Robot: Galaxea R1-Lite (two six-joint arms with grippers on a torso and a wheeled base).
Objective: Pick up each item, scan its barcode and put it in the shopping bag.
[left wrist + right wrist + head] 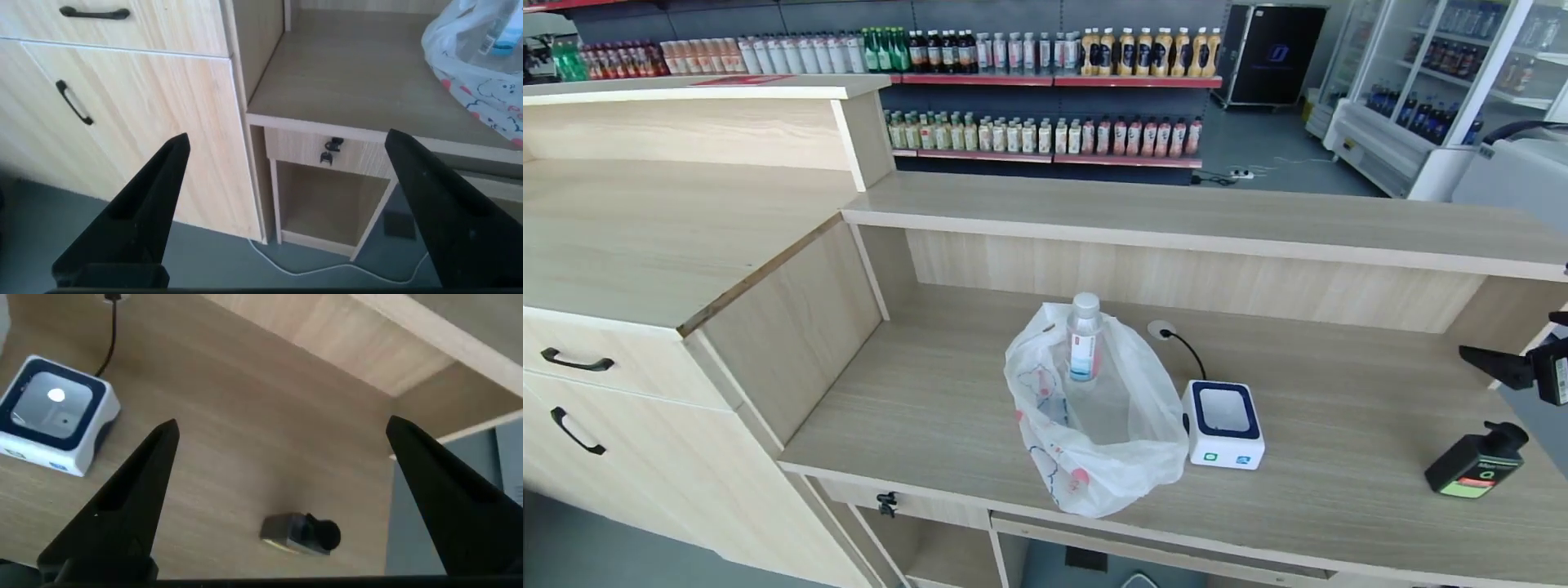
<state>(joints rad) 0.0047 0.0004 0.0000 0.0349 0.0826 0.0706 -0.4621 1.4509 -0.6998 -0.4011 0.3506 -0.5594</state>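
Bag: white plastic shopping bag [1094, 425] sits mid-table with its mouth open, close to the front edge.
Clear bottle: already in the bag, standing upright, a see-through bottle [1085, 339] with a pale cap and a white and blue label.
Scanner: little white box scanner [1223, 423] with a dark-framed window on top, just beside the bag on the robot's right. Its black cable [1188, 351] runs back to a hole in the table [1339, 392].
Black bottle: dark pump bottle [1476, 461] standing upright on the table, well apart from the scanner, near the right end. Nothing's touching it.
Right gripper: right gripper [282, 429] hangs above the table pretty much over that black bottle, fingers spread wide and holding nothing.
Left gripper: left gripper [288, 140] is raised in front of the table, facing the drawer cabinet [122, 98] and the table's front edge, also wide open and holding nothing.
Background: shelves of drinks [1054, 82] behind the table.
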